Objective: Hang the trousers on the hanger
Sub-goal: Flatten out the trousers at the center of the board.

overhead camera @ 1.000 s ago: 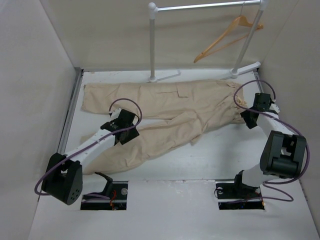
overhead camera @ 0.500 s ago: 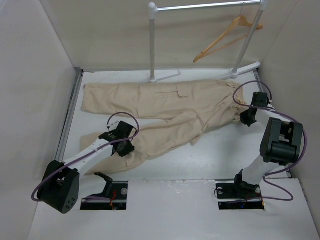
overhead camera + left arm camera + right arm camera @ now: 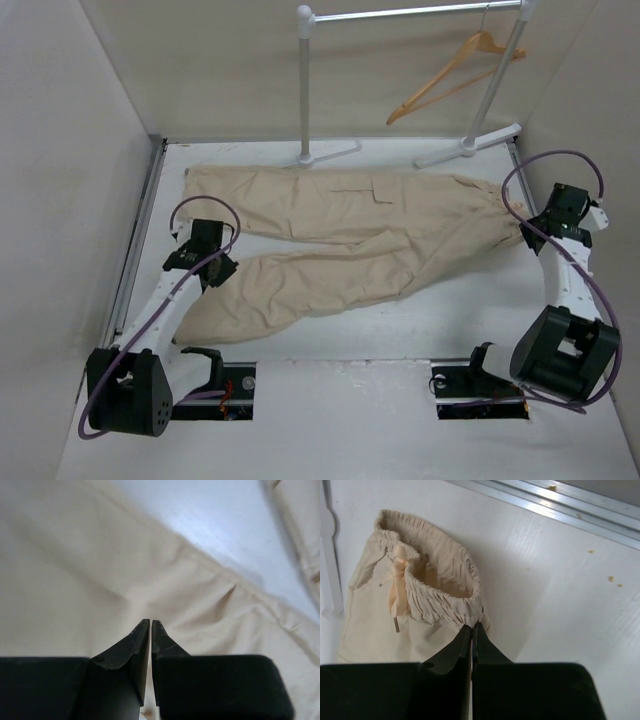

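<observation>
The trousers point(image 3: 380, 225) lie spread flat across the bench point(image 3: 450, 310), waist toward the right and both legs running out to the left. The far leg lies nearly straight along the back, and the near leg angles down toward the left arm's base.

The right hand point(image 3: 535, 222) sits at the waist end. In its wrist view, the right hand point(image 3: 472, 627) has its jaws pressed together, with only a hairline between them. They pinch the near edge of the gathered elastic waistband point(image 3: 445, 587). The waist opening gapes just beyond the tips, and a pale drawstring point(image 3: 396, 587) dangles on its left side.

The left hand point(image 3: 215, 272) is just above the near leg, close to that leg's upper edge. From its own camera, the left hand point(image 3: 151, 625) is likewise shut to a thin slit. Beige cloth fills almost the whole view, and none of it gathers at the tips, so the jaws look empty.

The hanger point(image 3: 455, 75) is light wood and hangs tilted by its hook from the white rail point(image 3: 410, 12) at the back right. It is well apart from the trousers and from both hands.
</observation>
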